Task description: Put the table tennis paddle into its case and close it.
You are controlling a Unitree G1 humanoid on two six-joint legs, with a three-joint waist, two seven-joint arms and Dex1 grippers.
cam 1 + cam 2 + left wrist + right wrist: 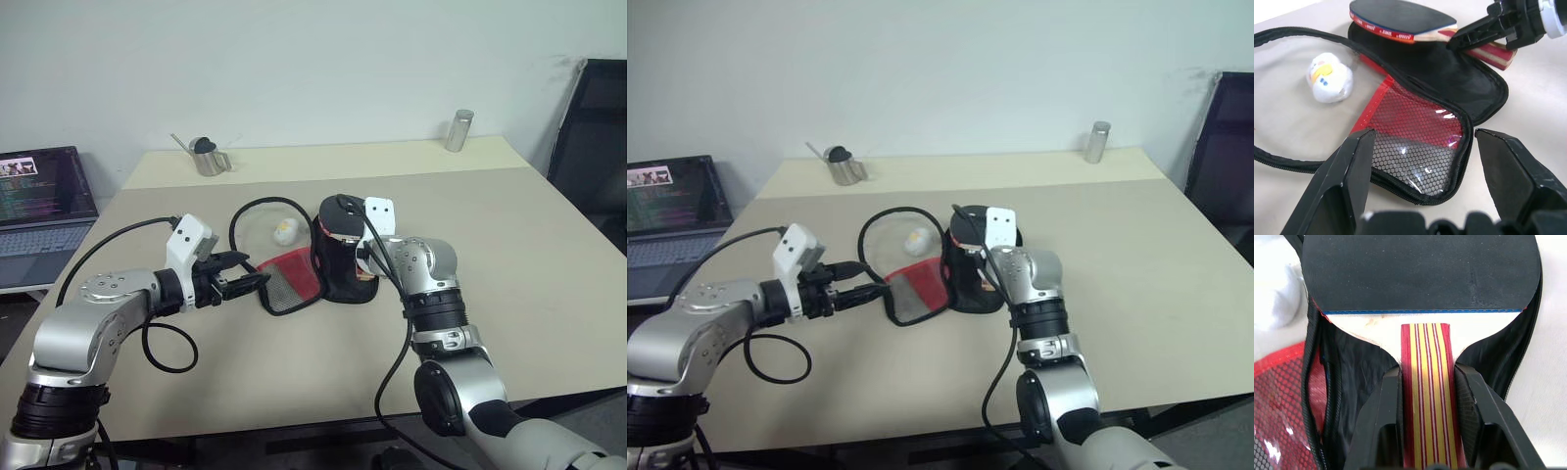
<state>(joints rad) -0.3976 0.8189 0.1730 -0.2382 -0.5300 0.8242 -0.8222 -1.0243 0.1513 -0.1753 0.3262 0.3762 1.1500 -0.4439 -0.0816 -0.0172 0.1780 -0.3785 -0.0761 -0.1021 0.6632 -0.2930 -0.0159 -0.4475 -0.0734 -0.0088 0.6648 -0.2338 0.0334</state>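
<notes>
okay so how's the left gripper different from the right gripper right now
The left gripper is open, its fingers on either side of the case's red mesh flap without closing on it; the right gripper is shut on the table tennis paddle's striped handle. The left one comes at the case from the side; the right one points down over the case's black half. Both have two black fingers.

paddle [1420, 271]: black rubber face, pale wood handle with red stripes
case [1415, 152]: black, red mesh panel
plush charm [1329, 78]: white with yellow
bench [509, 245]: beige
</notes>
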